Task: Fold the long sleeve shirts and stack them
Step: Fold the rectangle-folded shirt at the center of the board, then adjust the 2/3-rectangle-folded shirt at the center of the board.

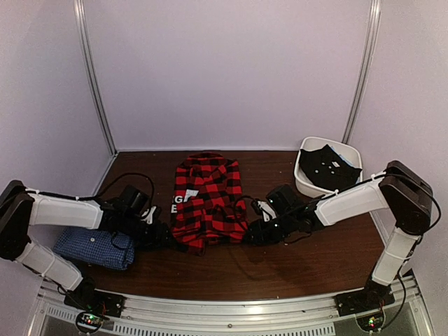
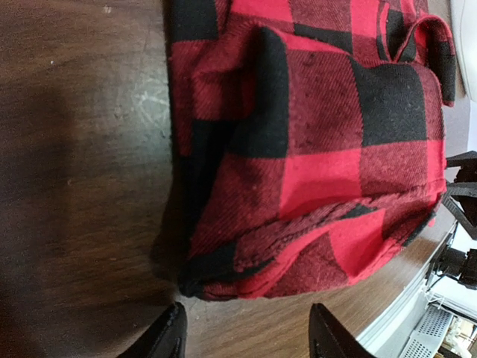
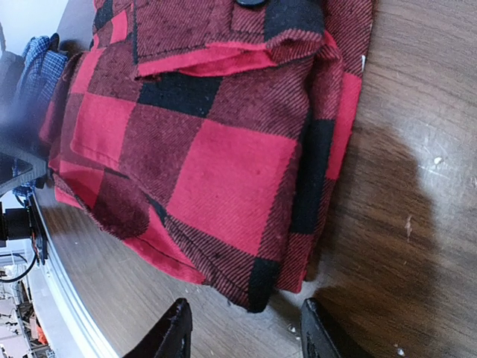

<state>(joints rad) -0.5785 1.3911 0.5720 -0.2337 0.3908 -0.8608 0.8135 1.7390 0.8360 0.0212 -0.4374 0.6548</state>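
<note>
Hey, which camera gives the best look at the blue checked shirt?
The top external view: the blue checked shirt shows as a folded bundle at the near left. The right wrist view catches only a blurred sliver of it beyond the red plaid shirt; the left wrist view shows none of it.

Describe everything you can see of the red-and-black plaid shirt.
The plaid shirt is flannel-looking fabric in large red and black checks, with white lettering on a black panel at its left edge. It lies folded into a thick, layered rectangle on the dark wooden table. The open left gripper and right gripper flank its near corners; neither grips it.
</note>
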